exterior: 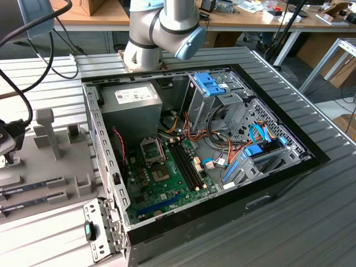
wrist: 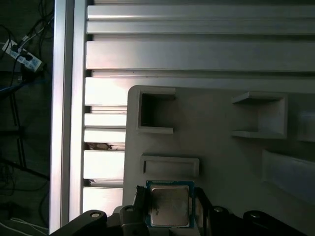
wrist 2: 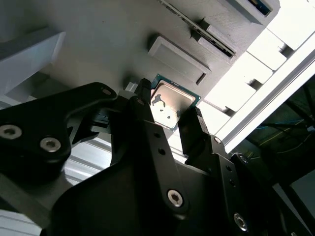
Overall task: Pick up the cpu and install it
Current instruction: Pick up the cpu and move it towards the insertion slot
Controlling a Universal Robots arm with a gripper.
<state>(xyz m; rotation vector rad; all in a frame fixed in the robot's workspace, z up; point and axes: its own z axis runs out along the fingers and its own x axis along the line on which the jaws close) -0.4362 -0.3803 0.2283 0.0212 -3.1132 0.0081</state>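
Observation:
The cpu is a small square chip with a silvery top and a narrow green rim. It is held just above the pale grey parts holder, beside a low raised block. My gripper sits at the exterior view's far left. Its two black fingers press on opposite edges of the chip, shut on it. The open computer case holds the green board, with the socket near its back.
The holder carries upright grey posts and long memory sticks in slots. A ribbed metal table surrounds the case. The arm's base stands behind the case, and a black cable hangs over the holder.

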